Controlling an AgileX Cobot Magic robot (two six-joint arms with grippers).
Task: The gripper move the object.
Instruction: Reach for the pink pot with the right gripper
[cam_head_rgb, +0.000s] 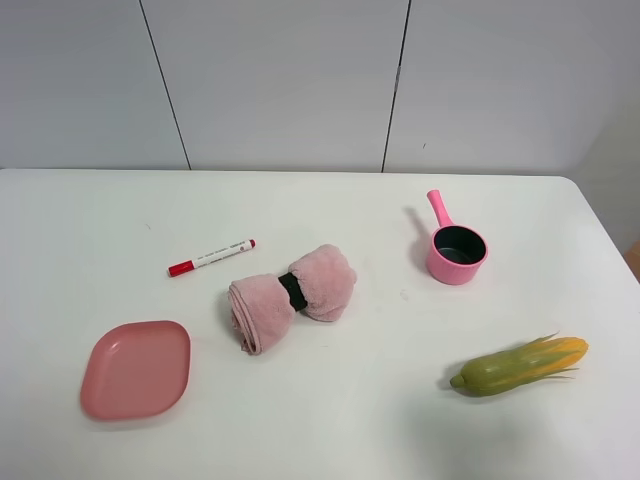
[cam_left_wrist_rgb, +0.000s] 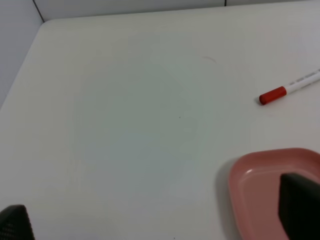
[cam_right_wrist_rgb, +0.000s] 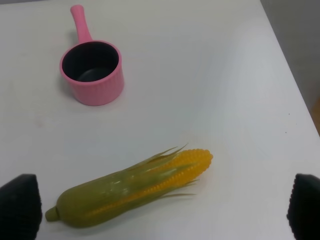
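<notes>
The pink toy saucepan (cam_head_rgb: 457, 255) stands upright on the white table at the right, dark inside, its straight handle pointing to the back. It also shows in the right wrist view (cam_right_wrist_rgb: 92, 70). My right gripper (cam_right_wrist_rgb: 162, 207) is open and empty, its black fingertips (cam_right_wrist_rgb: 20, 205) wide apart, well short of the saucepan with a toy corn cob between. My left gripper (cam_left_wrist_rgb: 155, 215) is open and empty over the table's left part, one fingertip (cam_left_wrist_rgb: 300, 205) over a pink plate. Neither arm shows in the exterior high view.
A toy corn cob (cam_head_rgb: 520, 366) lies at the front right, also in the right wrist view (cam_right_wrist_rgb: 135, 187). A rolled pink towel (cam_head_rgb: 290, 296) lies mid-table, a red-capped marker (cam_head_rgb: 211, 257) behind it to the left. A flat pink plate (cam_head_rgb: 136, 368) sits front left.
</notes>
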